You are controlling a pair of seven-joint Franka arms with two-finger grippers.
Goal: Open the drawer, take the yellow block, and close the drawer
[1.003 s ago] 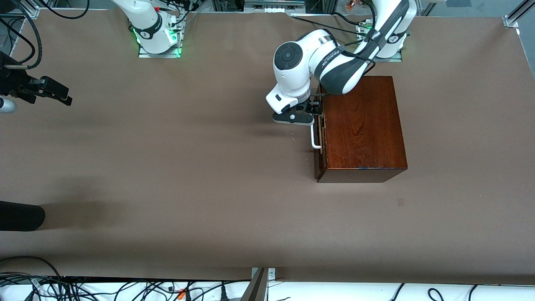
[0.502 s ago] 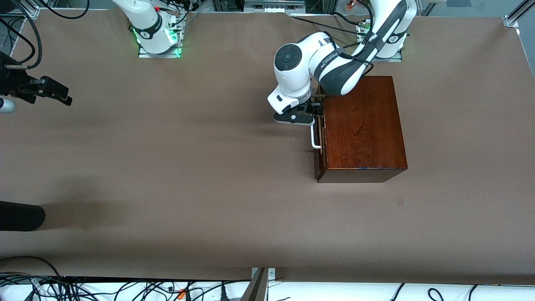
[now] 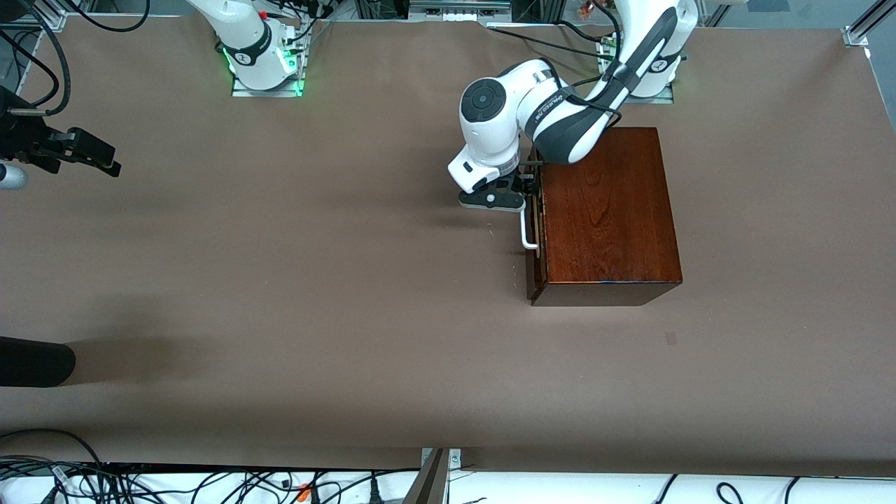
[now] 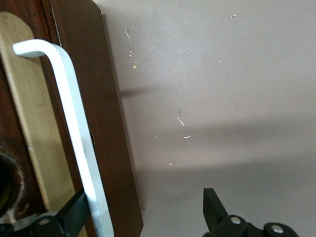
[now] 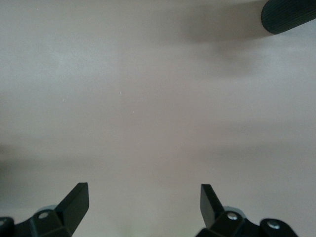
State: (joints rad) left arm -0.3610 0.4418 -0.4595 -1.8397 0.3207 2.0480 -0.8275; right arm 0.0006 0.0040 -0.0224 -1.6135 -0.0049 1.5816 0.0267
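Observation:
The dark reddish-brown wooden box [image 3: 605, 210] stands toward the left arm's end of the table. Its drawer [image 3: 536, 224] faces the right arm's end and looks shut or nearly so. The white bar handle [image 3: 525, 231] [image 4: 74, 123] runs along the drawer's front [image 4: 106, 148]. My left gripper [image 3: 530, 185] [image 4: 143, 197] is open at the end of the handle farther from the front camera. One finger [image 4: 74, 217] lies tucked between bar and drawer, the other [image 4: 212, 205] is out over the table. My right gripper [image 3: 91, 157] [image 5: 143, 195] waits open over bare table at the right arm's end. The yellow block is hidden.
A black ribbed cylinder [image 3: 35, 360] [image 5: 289, 15] reaches in over the table at the right arm's end, nearer the front camera. Cables [image 3: 210, 483] and a metal bracket [image 3: 435, 476] line the table's front edge. Brown tabletop [image 3: 315, 280] spreads in front of the drawer.
The left arm's upper links have shifted a little away from its base. Its gripper has barely moved at the handle. The right arm and the drawer have not moved.

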